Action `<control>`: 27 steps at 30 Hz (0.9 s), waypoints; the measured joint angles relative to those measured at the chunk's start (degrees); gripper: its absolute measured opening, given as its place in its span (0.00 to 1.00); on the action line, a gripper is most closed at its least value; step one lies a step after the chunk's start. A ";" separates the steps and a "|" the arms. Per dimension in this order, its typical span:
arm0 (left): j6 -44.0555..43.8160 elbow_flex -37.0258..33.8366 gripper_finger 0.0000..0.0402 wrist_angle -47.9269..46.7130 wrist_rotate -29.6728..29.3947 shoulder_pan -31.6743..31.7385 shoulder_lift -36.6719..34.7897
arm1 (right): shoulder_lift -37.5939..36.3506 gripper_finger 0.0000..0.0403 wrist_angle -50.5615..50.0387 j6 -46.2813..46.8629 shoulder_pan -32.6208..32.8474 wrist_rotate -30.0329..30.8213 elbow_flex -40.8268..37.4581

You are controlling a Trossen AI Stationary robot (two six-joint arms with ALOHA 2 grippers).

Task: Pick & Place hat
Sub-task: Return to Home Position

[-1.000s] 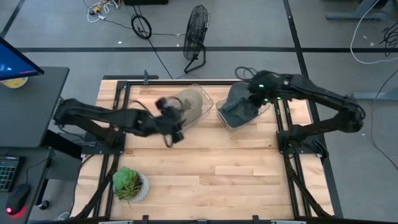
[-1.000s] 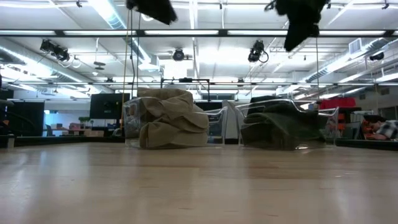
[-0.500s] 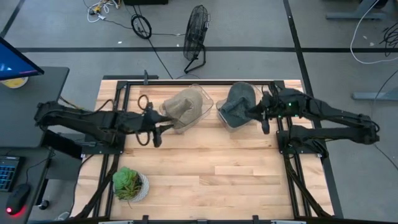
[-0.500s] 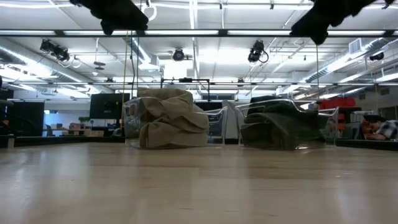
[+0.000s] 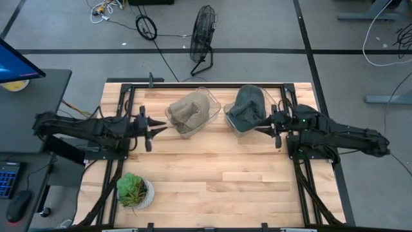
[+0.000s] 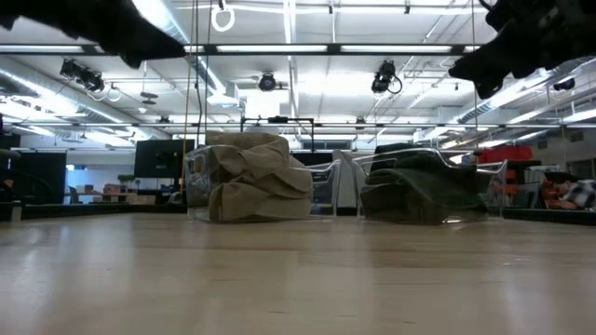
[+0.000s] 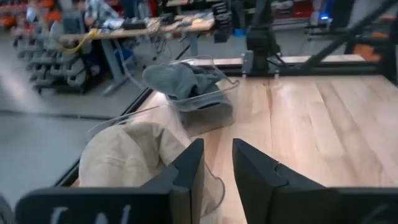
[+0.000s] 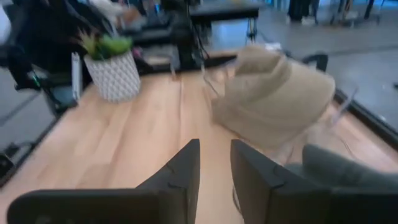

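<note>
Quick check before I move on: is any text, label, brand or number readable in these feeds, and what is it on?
No text can be read in full.
White lettering on the body of the left hand, left wrist view: cut off by the picture's edge, cannot be read.
Monitor beside the table, high view: blue screen, anything on it is too small to read.
Nothing else shows legible writing.
</note>
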 joint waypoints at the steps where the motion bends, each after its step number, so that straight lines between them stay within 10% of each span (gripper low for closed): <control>1: 1.20 -1.80 0.21 1.65 0.39 0.00 -1.05 | -0.88 0.23 1.39 0.34 -0.03 -0.06 -0.88; 27: 13.30 -20.35 0.18 8.38 9.05 0.07 -31.72 | -7.20 0.23 23.68 4.93 -0.04 0.05 -18.80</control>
